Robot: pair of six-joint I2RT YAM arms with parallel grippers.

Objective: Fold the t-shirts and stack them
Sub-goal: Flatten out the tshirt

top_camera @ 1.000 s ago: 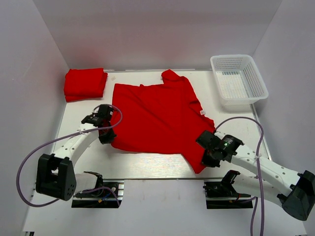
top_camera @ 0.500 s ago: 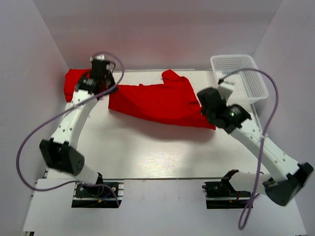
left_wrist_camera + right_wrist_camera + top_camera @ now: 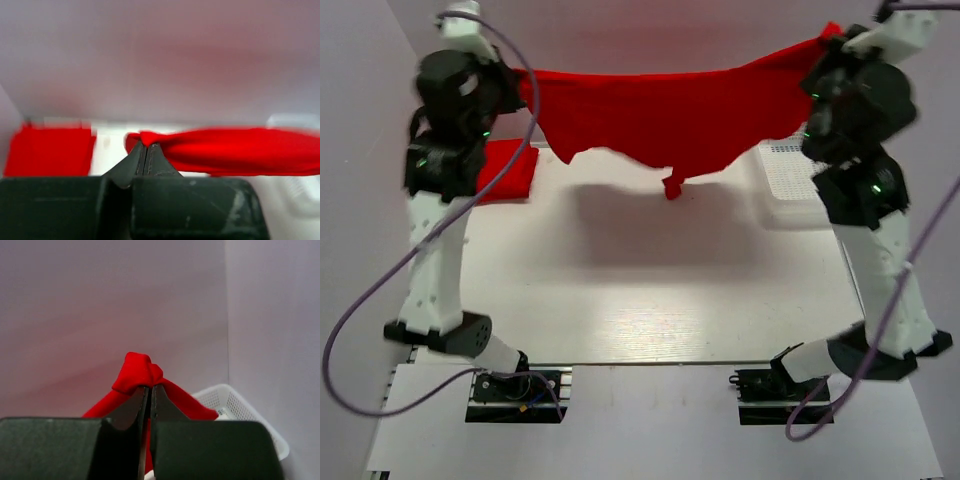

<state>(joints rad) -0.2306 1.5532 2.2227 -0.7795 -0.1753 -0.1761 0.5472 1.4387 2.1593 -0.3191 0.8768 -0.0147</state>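
A bright red t-shirt (image 3: pixel 670 110) hangs stretched in the air between my two raised arms, high above the white table. My left gripper (image 3: pixel 520 80) is shut on its left corner; in the left wrist view the cloth (image 3: pixel 235 152) bunches at the pinched tips of that gripper (image 3: pixel 145 145). My right gripper (image 3: pixel 823 42) is shut on the right corner, and a knot of red cloth (image 3: pixel 137 372) sits over the closed tips of that gripper (image 3: pixel 150 386). A second red t-shirt (image 3: pixel 505 170) lies folded at the back left, partly hidden behind the left arm.
A white mesh basket (image 3: pixel 790 185) stands at the back right, mostly hidden by the right arm and also seen as the basket (image 3: pixel 240 410) in the right wrist view. White walls enclose the table (image 3: pixel 650 290) on three sides. The hanging shirt casts a shadow on it.
Both arms have risen sharply from the table, lifting the spread t-shirt by its two near corners until it hangs taut in the air. The folded shirt has not moved.
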